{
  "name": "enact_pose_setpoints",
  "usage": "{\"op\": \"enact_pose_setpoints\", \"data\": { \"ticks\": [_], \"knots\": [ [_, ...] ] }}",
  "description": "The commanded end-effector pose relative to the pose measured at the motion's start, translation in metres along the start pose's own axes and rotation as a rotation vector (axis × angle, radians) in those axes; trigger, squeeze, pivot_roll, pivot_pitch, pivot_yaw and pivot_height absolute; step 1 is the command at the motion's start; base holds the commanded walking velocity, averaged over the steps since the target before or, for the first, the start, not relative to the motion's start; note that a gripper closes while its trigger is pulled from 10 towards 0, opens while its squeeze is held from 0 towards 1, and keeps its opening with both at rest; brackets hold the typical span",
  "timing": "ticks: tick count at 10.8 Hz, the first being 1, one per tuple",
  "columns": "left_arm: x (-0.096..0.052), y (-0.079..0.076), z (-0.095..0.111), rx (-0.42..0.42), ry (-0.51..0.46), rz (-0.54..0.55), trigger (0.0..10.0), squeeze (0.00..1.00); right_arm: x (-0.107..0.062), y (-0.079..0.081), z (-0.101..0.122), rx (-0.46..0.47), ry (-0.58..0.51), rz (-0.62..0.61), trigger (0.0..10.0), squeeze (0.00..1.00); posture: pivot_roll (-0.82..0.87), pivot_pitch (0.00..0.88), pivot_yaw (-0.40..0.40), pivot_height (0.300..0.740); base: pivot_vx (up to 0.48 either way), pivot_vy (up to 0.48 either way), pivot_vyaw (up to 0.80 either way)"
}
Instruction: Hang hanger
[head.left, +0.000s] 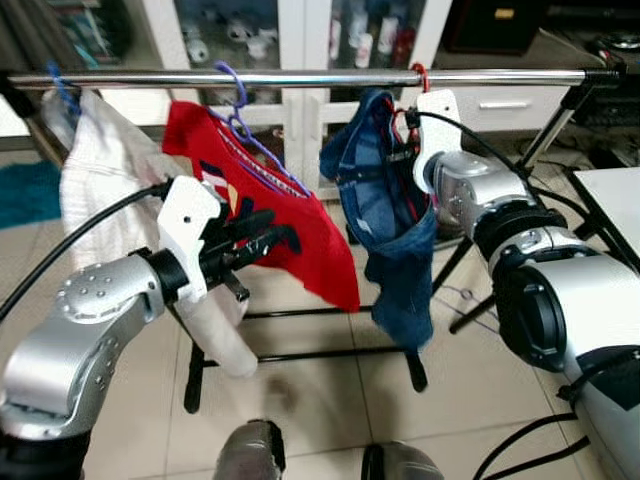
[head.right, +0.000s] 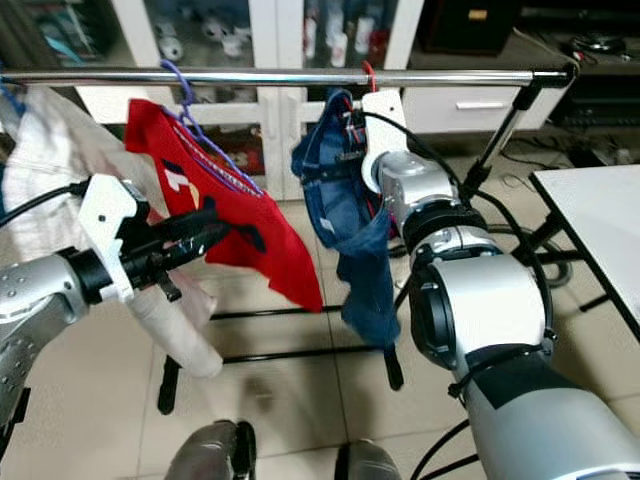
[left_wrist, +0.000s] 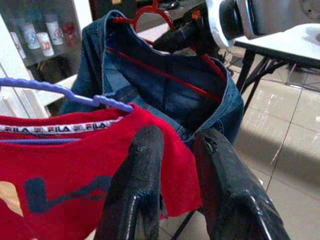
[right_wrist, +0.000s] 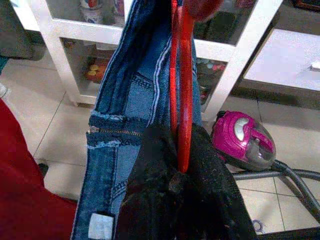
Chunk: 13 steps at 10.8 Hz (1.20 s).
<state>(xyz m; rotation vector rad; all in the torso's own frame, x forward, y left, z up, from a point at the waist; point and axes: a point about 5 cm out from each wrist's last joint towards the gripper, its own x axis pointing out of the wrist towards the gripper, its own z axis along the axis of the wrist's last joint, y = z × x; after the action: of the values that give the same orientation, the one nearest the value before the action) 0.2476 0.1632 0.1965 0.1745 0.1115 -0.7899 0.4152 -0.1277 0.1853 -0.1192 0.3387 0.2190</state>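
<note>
A chrome rail (head.left: 300, 78) of a clothes rack runs across the scene, carried on black legs over a tiled floor (head.left: 320, 400); behind it stands a white glass-door cabinet (head.left: 300, 30), and at the rail's right end a white table (head.left: 615, 200) shows its corner. Toward the rail's left end hangs a white garment (head.left: 95, 170) on a blue hook; next along, a red T-shirt (head.left: 270, 215) on a purple hanger (head.left: 245, 125), its neck tape reading "FILA" 3 times over in the left wrist view (a dark blue letter or figure is also printed on the chest, too folded to read). Near the rail's middle hangs a blue denim garment on the red hanger (head.left: 420, 75), whose hook sits over the rail. The right gripper (right_wrist: 180, 175) is clenched on that red hanger just under the rail, the plastic passing between its black fingers; the left gripper (left_wrist: 175, 165) is released, 2 fingers apart, at the hem edge of the red T-shirt. A pink vacuum cleaner (right_wrist: 245, 140) lies on the floor beyond the denim garment.
</note>
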Motion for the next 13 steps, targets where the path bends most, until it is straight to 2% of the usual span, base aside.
{"op": "enact_pose_setpoints", "data": {
  "ticks": [1, 4, 5, 6, 7, 8, 10, 11, 12, 13],
  "knots": [
    [-0.005, -0.001, 0.002, -0.001, 0.004, 0.012, 10.0, 0.0, 0.0, 0.0, 0.007, 0.025, -0.027, 0.0, 10.0, 0.0, 0.13, 0.169, -0.034, 0.74, 0.0, 0.0, 0.0],
    [-0.007, -0.006, 0.0, -0.008, 0.029, 0.0, 10.0, 0.0, -0.001, 0.001, 0.013, 0.037, -0.043, 0.016, 10.0, 0.0, 0.13, 0.164, -0.031, 0.74, 0.0, 0.0, 0.0],
    [-0.005, -0.005, 0.001, -0.032, 0.029, 0.005, 10.0, 0.0, -0.002, -0.001, 0.016, 0.053, -0.06, 0.021, 10.0, 1.0, 0.13, 0.158, -0.03, 0.74, 0.0, 0.0, 0.0],
    [-0.003, -0.005, 0.0, -0.045, 0.024, 0.015, 10.0, 0.0, -0.002, -0.003, 0.018, 0.042, -0.075, 0.029, 10.0, 1.0, 0.12, 0.143, -0.022, 0.74, 0.0, 0.0, 0.0],
    [0.001, -0.004, -0.002, -0.054, 0.022, 0.02, 10.0, 0.0, -0.006, -0.009, 0.029, 0.089, -0.13, 0.079, 10.0, 1.0, 0.09, 0.117, -0.007, 0.74, 0.0, 0.0, 0.0],
    [0.002, -0.003, -0.002, -0.072, 0.014, 0.03, 10.0, 0.0, -0.008, -0.012, 0.035, 0.097, -0.16, 0.117, 10.0, 1.0, 0.08, 0.104, 0.003, 0.74, 0.0, 0.0, 0.0],
    [0.008, 0.006, -0.009, -0.052, 0.044, 0.079, 10.0, 0.0, -0.018, -0.027, 0.041, 0.15, -0.225, 0.28, 10.0, 1.0, 0.02, 0.035, 0.041, 0.74, 0.0, 0.0, 0.0],
    [0.011, 0.011, -0.014, -0.077, 0.052, 0.109, 10.0, 0.0, -0.025, -0.033, 0.034, 0.222, -0.238, 0.359, 10.0, 1.0, -0.01, 0.0, 0.061, 0.74, 0.0, 0.0, 0.0],
    [0.014, 0.014, -0.02, -0.066, 0.082, 0.136, 10.0, 0.0, -0.037, -0.032, 0.021, 0.278, -0.255, 0.381, 10.0, 1.0, -0.04, 0.0, 0.083, 0.74, 0.0, 0.0, 0.0],
    [0.017, 0.015, -0.026, -0.083, 0.096, 0.159, 10.0, 0.0, -0.05, -0.03, 0.006, 0.276, -0.26, 0.37, 10.0, 1.0, -0.06, 0.0, 0.098, 0.74, 0.0, 0.0, 0.0]
  ]
}}
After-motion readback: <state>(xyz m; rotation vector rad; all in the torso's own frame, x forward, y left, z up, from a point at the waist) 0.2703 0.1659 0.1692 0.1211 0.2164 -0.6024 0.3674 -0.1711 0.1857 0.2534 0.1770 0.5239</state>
